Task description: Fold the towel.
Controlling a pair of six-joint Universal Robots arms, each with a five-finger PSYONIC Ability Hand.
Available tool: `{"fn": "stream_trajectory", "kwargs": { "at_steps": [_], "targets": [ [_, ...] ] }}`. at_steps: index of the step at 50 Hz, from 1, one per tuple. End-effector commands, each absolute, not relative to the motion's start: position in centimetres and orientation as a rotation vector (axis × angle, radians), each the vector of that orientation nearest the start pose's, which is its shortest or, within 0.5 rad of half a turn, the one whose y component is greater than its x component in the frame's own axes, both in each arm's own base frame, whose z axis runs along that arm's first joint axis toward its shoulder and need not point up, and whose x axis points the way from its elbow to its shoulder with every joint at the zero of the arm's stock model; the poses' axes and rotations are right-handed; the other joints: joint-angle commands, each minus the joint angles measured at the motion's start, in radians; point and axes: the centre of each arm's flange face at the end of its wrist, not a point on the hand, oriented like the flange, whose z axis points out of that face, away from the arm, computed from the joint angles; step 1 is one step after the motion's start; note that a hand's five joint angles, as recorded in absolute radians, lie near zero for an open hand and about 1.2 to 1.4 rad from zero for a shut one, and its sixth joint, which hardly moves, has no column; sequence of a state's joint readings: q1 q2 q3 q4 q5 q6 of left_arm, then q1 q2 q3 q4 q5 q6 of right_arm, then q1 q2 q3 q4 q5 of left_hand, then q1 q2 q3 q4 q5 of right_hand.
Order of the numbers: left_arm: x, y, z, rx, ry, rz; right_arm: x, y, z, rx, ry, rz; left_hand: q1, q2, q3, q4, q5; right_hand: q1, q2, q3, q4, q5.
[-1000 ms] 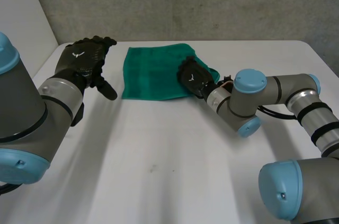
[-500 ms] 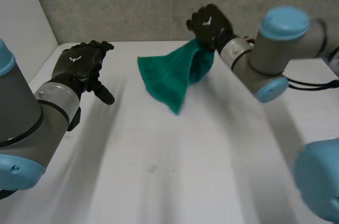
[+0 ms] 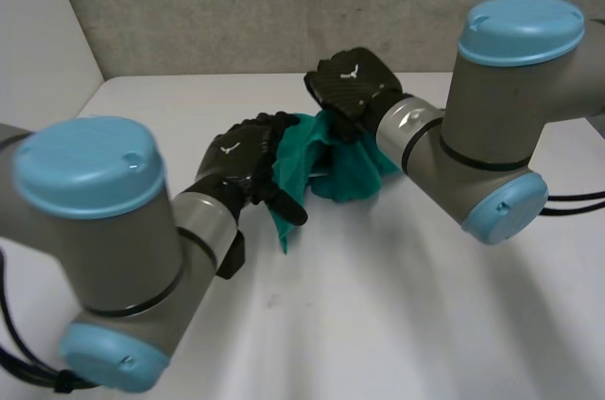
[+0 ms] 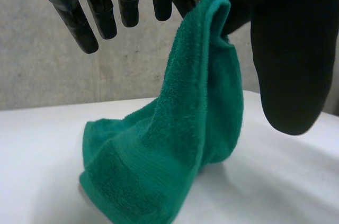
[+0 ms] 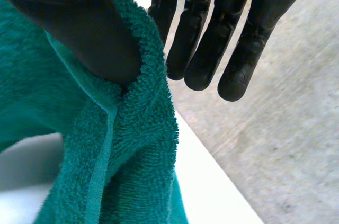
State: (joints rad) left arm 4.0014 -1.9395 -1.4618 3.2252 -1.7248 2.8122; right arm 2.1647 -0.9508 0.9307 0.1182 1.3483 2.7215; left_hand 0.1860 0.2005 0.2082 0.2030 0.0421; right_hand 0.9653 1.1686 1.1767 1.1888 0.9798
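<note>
top of towel [image 3: 348, 171] hidden behind right hand [image 3: 352, 83], bottom cropped in wrist views

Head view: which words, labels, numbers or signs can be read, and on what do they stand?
No words or numbers can be read.
Left robot hand: small white winged sign on its back, no letters.
Right robot hand: the same sign.
Towel: plain green, no text.

Left hand [image 3: 241, 159] hovers, fingers relaxed — right hand [image 3: 352, 83] aloft beside it, thumb pinching the towel [image 3: 354, 173].
</note>
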Motion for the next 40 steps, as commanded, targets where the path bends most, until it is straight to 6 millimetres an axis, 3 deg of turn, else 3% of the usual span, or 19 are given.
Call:
{"fn": "stream_trajectory", "kwargs": {
  "at_steps": [1, 3, 7, 11, 12, 14, 19, 21, 23, 26, 30, 34, 38, 40],
  "targets": [
    [-35.2, -22.4, 19.6, -0.204, -2.111, 1.562, 36.4, -25.2, 25.8, -1.177, 1.812, -1.771, 0.101, 0.086, 0.078, 0.084, 0.07, 0.431, 0.228, 0.22, 0.207, 0.242],
    [-35.3, -22.7, 19.2, -0.198, -2.124, 1.565, 36.3, -24.9, 26.2, -1.164, 1.807, -1.769, 0.209, 0.194, 0.187, 0.192, 0.178, 0.431, 0.228, 0.22, 0.207, 0.242],
    [-35.3, -23.2, 18.6, -0.182, -2.142, 1.577, 35.8, -24.6, 26.7, -1.149, 1.808, -1.776, 0.737, 0.722, 0.715, 0.72, 0.706, 0.431, 0.228, 0.22, 0.207, 0.242],
    [-35.2, -23.3, 18.3, -0.184, -2.148, 1.574, 35.5, -24.6, 26.4, -1.13, 1.83, -1.756, 0.935, 0.92, 0.912, 0.918, 0.904, 0.431, 0.228, 0.22, 0.207, 0.242],
    [-35.1, -23.3, 18.0, -0.186, -2.156, 1.569, 35.5, -24.5, 26.4, -1.123, 1.832, -1.749, 1.106, 1.092, 1.084, 1.089, 1.076, 0.431, 0.228, 0.22, 0.207, 0.242],
    [-35.1, -23.3, 18.1, -0.186, -2.155, 1.572, 35.4, -24.4, 26.6, -1.112, 1.831, -1.747, 1.21, 1.195, 1.188, 1.193, 1.179, 0.431, 0.228, 0.22, 0.207, 0.242],
    [-35.0, -23.4, 18.8, -0.184, -2.139, 1.594, 35.0, -24.1, 27.3, -1.068, 1.825, -1.755, 1.21, 1.196, 1.188, 1.193, 1.18, 0.431, 0.228, 0.22, 0.207, 0.242],
    [-34.9, -23.5, 19.8, -0.192, -2.117, 1.625, 34.7, -24.1, 27.5, -1.045, 1.826, -1.761, 1.21, 1.196, 1.188, 1.193, 1.18, 0.154, -0.049, -0.057, -0.069, -0.035],
    [-34.3, -23.5, 22.9, -0.235, -2.054, 1.725, 34.0, -24.9, 27.1, -1.005, 1.87, -1.761, 1.21, 1.196, 1.188, 1.193, 1.18, -0.214, -0.418, -0.426, -0.438, -0.403],
    [-33.7, -23.1, 26.1, -0.299, -1.992, 1.834, 32.0, -26.6, 26.1, -0.917, 1.982, -1.753, 1.21, 1.196, 1.188, 1.193, 1.18, -0.585, -0.789, -0.797, -0.809, -0.774],
    [-32.8, -22.8, 29.1, -0.352, -1.928, 1.956, 29.9, -27.4, 24.6, -0.795, 2.087, -1.678, 1.21, 1.196, 1.188, 1.193, 1.18, -0.628, -0.831, -0.839, -0.851, -0.817],
    [-32.4, -22.2, 30.6, -0.394, -1.892, 2.02, 27.1, -27.5, 24.3, -0.663, 2.158, -1.632, 1.21, 1.196, 1.188, 1.193, 1.18, -0.61, -0.814, -0.822, -0.834, -0.799],
    [-32.2, -22.1, 31.2, -0.422, -1.879, 2.054, 24.5, -27.1, 23.6, -0.61, 2.202, -1.578, 1.21, 1.196, 1.188, 1.193, 1.18, -0.558, -0.761, -0.769, -0.781, -0.747],
    [-32.3, -22.1, 31.3, -0.427, -1.878, 2.059, 24.1, -26.9, 23.4, -0.607, 2.206, -1.561, 1.21, 1.196, 1.188, 1.193, 1.18, -0.537, -0.74, -0.748, -0.761, -0.726]
  ]
}}
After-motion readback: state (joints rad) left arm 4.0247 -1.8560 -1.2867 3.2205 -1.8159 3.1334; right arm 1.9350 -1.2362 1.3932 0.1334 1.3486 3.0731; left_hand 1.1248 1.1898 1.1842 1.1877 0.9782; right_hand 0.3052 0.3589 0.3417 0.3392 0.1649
